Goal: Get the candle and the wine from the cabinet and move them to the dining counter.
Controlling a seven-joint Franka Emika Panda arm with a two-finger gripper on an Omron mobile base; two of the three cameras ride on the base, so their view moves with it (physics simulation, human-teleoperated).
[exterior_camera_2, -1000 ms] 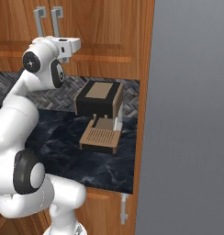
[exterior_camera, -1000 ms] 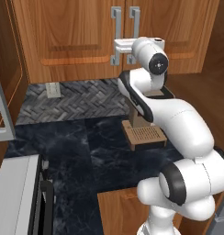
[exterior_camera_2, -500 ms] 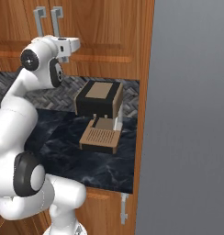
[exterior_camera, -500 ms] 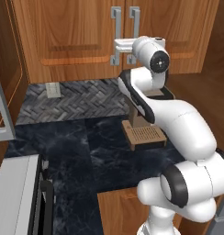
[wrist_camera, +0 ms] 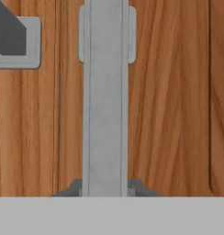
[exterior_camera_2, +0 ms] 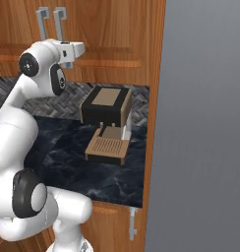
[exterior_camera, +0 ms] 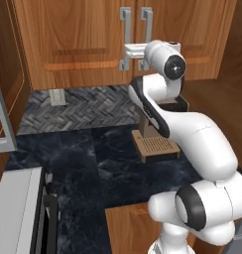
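Cabinet (exterior_camera: pixel 83 39): right wooden door just starting to open, left closed; candle and wine presumably behind them, nothing carried across yet.
Table (exterior_camera: pixel 108 163): dark marble top below, coffee machine (exterior_camera_2: pixel 106 123) against the tiles, open room left of it.
Handle (wrist_camera: pixel 104 101): grey bar of one door, wood close behind.
Claw (exterior_camera: pixel 127 51): clamped shut on the handle, already pulling.

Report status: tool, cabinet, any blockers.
Tool shut on right door handle. Right cabinet door slightly ajar, left closed; candle and wine hidden. Coffee machine below.
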